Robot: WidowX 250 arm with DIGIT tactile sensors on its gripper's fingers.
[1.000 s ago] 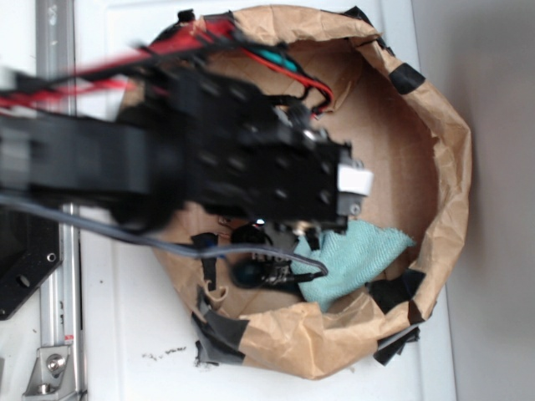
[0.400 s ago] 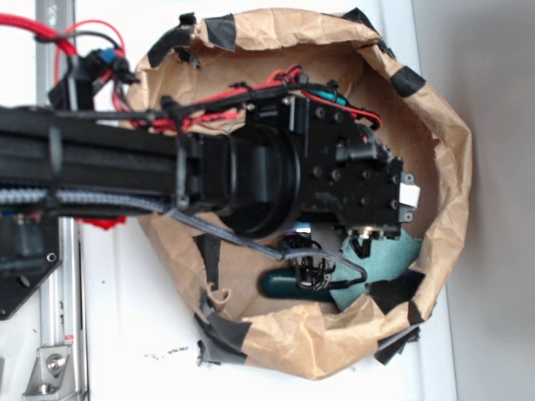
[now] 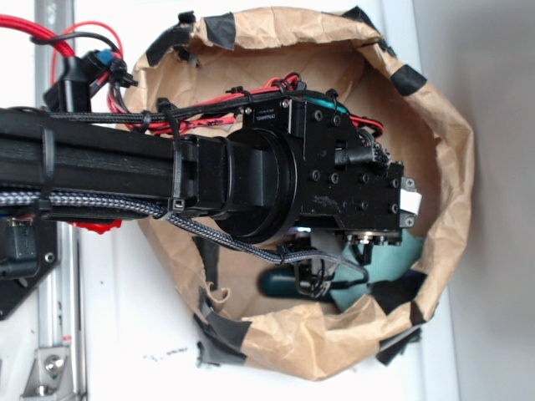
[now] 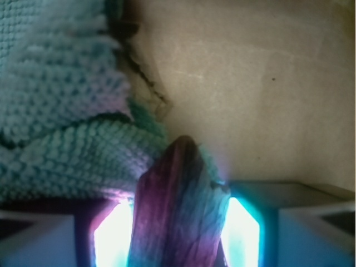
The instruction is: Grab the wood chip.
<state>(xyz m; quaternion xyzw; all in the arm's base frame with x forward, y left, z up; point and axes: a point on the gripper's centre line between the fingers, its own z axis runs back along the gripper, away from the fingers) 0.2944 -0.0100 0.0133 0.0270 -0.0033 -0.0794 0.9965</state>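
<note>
In the wrist view the wood chip point(image 4: 178, 206), dark, streaky and tapered at its far end, stands between my two lit fingers point(image 4: 111, 236). Its edges meet both pads, so my gripper point(image 4: 177, 228) is shut on it. The chip's tip reaches over the edge of a teal cloth point(image 4: 61, 111) and the brown cardboard floor point(image 4: 250, 83). In the exterior view my gripper point(image 3: 372, 242) points down inside the paper bag point(image 3: 451, 125) over the cloth point(image 3: 393, 263). There the arm hides the chip.
A smooth dark green oblong object point(image 3: 272, 282) lies on the bag floor beside the cloth, under a looped cable point(image 3: 318, 266). The crumpled paper wall, patched with black tape point(image 3: 405, 79), rings the gripper closely. A metal rail point(image 3: 54, 334) runs along the left.
From a blurred sweep a second ago, the arm has swung right and settled over the teal cloth. Since 0.4 s ago it has shifted only slightly.
</note>
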